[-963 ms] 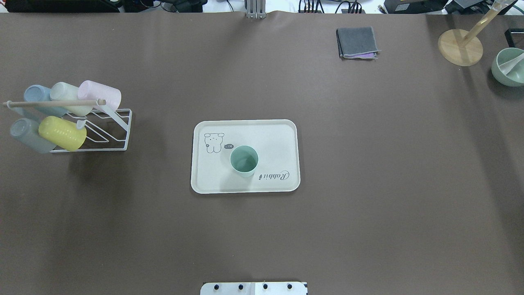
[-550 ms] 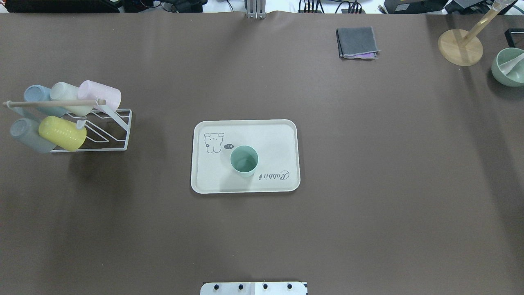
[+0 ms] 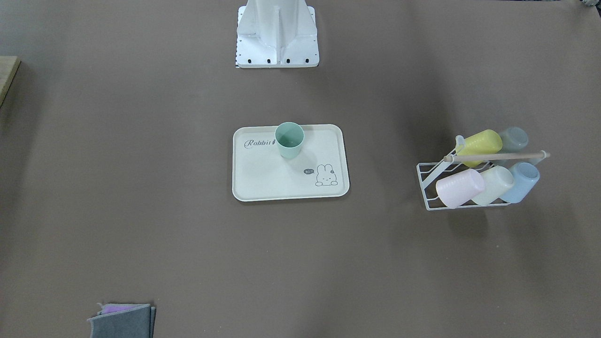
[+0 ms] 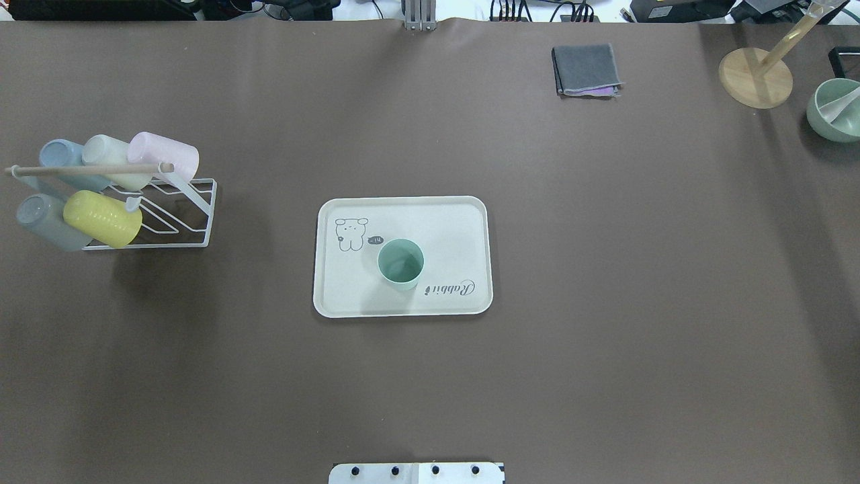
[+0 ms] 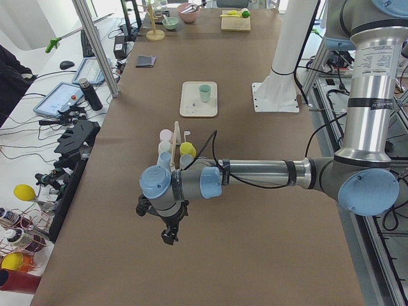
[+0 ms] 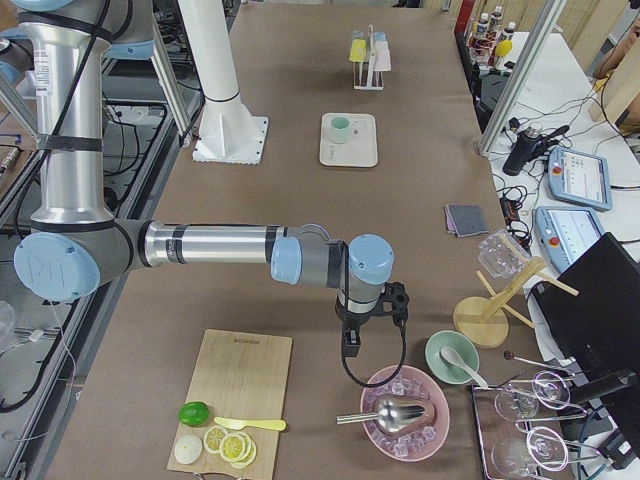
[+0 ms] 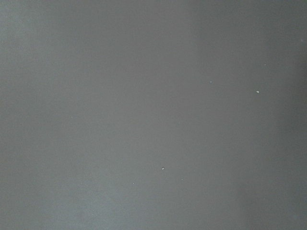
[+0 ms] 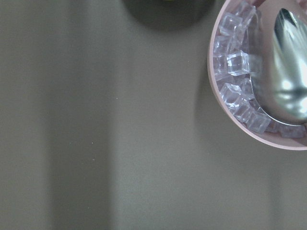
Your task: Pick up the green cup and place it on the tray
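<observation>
The mint-green cup [image 4: 401, 263] stands upright on the cream "Rabbit" tray [image 4: 443, 228] at the table's middle, next to the lettering. It also shows in the front view [image 3: 289, 139], the left view [image 5: 204, 93] and the right view [image 6: 341, 127]. No gripper touches it. My left gripper [image 5: 167, 236] hangs over bare table far from the tray, past the cup rack. My right gripper [image 6: 350, 348] hangs over the table near a pink bowl of ice. Both show only in side views, so I cannot tell whether they are open or shut.
A white wire rack [image 4: 181, 215] with several pastel cups stands left of the tray. A folded grey cloth [image 4: 586, 69], a wooden stand [image 4: 755, 77] and a green bowl [image 4: 835, 109] are at the far right. The pink ice bowl [image 8: 259, 72] holds a metal scoop.
</observation>
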Controlling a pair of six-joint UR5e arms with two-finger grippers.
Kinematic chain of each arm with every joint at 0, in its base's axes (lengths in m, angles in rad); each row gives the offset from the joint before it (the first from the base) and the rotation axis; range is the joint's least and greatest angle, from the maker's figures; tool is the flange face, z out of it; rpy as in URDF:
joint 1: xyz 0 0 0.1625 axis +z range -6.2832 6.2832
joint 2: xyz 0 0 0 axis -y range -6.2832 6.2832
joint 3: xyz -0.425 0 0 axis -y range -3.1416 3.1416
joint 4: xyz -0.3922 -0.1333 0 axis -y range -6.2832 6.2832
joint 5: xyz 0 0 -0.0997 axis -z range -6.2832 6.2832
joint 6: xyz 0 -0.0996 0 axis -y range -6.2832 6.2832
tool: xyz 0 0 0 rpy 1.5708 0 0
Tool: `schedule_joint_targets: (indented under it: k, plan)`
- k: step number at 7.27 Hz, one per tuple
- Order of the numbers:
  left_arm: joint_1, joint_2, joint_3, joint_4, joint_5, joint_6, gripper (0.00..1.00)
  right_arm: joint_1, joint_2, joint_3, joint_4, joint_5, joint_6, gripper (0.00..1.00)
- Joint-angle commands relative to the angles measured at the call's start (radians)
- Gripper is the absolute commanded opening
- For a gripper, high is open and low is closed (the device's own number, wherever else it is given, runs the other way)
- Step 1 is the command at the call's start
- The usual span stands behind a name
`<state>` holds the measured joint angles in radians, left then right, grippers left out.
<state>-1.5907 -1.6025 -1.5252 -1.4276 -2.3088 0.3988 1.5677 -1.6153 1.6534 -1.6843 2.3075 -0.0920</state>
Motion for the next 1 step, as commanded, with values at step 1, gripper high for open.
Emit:
schedule_joint_targets:
  k: [1]
  plan:
    - [0.000, 0.000, 0.002, -0.001, 0.002, 0.000, 0.98, 0.000, 0.000, 0.000, 0.000, 0.000, 0.000, 1.00]
